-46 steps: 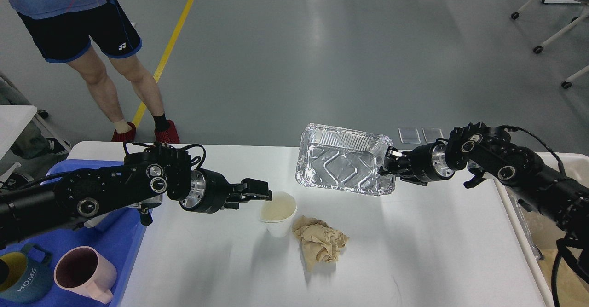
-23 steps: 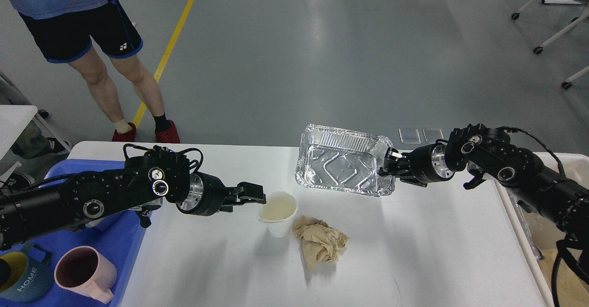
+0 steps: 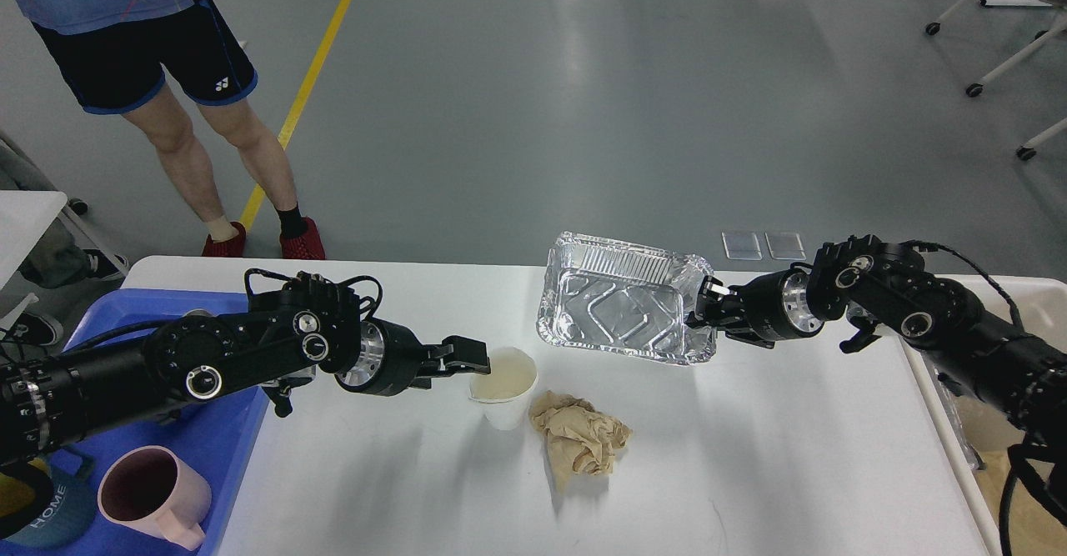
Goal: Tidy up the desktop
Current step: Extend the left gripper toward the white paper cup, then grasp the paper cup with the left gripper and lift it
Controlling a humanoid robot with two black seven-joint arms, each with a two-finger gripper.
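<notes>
The desktop (image 3: 792, 448), a white bench filling the lower view, is only partly tidied. A paper cup (image 3: 504, 385) and crumpled brown paper (image 3: 579, 438) remain at centre. At two o'clock the right gripper (image 3: 707, 310) pinches a foil tray (image 3: 621, 310) raised above the surface. The left gripper (image 3: 475, 358), at the cup's nine o'clock rim; spread: cannot tell. Mugs (image 3: 154, 493) sit in the blue tray (image 3: 212, 431).

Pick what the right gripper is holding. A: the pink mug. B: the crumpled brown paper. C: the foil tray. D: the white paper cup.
C: the right gripper is clamped on the rim of the foil tray, holding it tilted above the desktop.
</notes>
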